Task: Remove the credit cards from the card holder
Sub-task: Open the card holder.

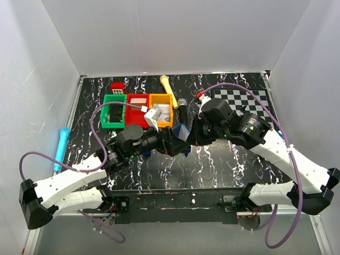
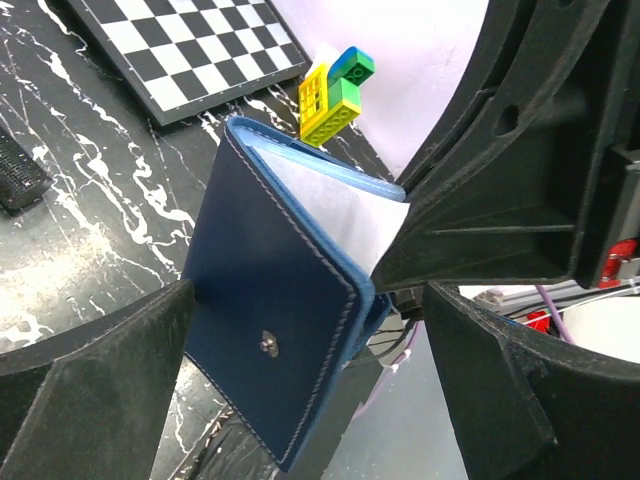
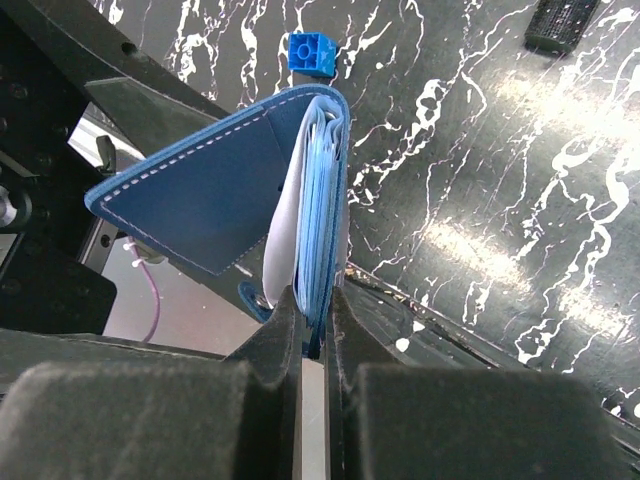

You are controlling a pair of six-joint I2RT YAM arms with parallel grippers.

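Left gripper (image 2: 308, 300): wide open, straddling the card holder (image 2: 270, 320) in the middle of the left wrist view; gripping nothing.
Card holder position: centre of the top view, between the two grippers, apparently raised off the table (image 1: 239, 159); navy flap swung partly open.
Credit cards (image 2: 340, 215): inside the holder, pale edges showing between the flaps; none out yet.
Right gripper (image 3: 315, 310): pinched narrow on the holder's lower edge, inner layers included.
Risk, drop: support from one narrow pinch only; slip likely under a sideways pull on a card.
Risk, wrong grab: wide jaws closing on the navy flap instead of a card edge; cause, flap lying across the approach.
Risk, bundle: several cards dragged out together or scattered; cause, tight stacking.
Count, upper left of top view: three bins, namely green bin (image 1: 113, 112), red bin (image 1: 137, 109), orange bin (image 1: 161, 109).
Count, centre: two grippers; one card holder; cards too tightly layered to count.
Count, bricks: one blue brick (image 3: 310, 52); one yellow-green brick stack (image 2: 335, 90).
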